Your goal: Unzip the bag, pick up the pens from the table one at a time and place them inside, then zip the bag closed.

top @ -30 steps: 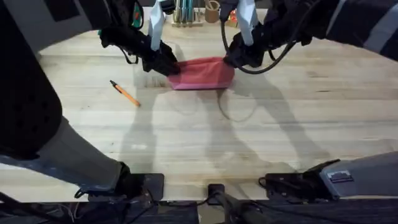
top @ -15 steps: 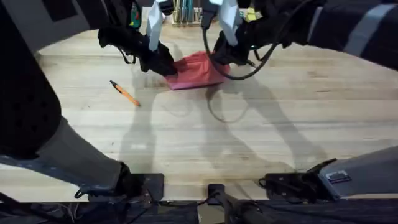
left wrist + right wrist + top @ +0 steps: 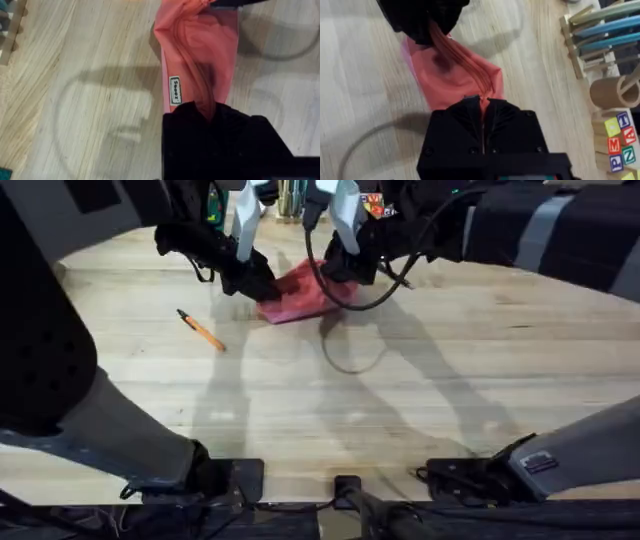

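Note:
The salmon-pink bag (image 3: 297, 292) lies bunched at the far middle of the table (image 3: 400, 420). My left gripper (image 3: 262, 284) is shut on the bag's left end; the left wrist view shows the bag (image 3: 200, 45) running away from the closed left gripper (image 3: 205, 107). My right gripper (image 3: 335, 272) is shut on the bag's top edge at the zipper line. From the right wrist, the bag (image 3: 445, 75) stretches from the right gripper (image 3: 481, 100) to the left gripper (image 3: 420, 17). An orange pen (image 3: 202, 331) with a black tip lies on the table left of the bag.
A wooden holder with teal pens (image 3: 605, 35) stands behind the bag at the table's far edge, beside a wooden cup (image 3: 610, 92) and coloured letter blocks (image 3: 617, 145). A cable loop (image 3: 350, 358) hangs from my right arm in front of the bag. The near half of the table is bare wood.
My right gripper has moved left along the bag toward the left gripper, and the bag has bunched up shorter. The left gripper and the orange pen have stayed put.

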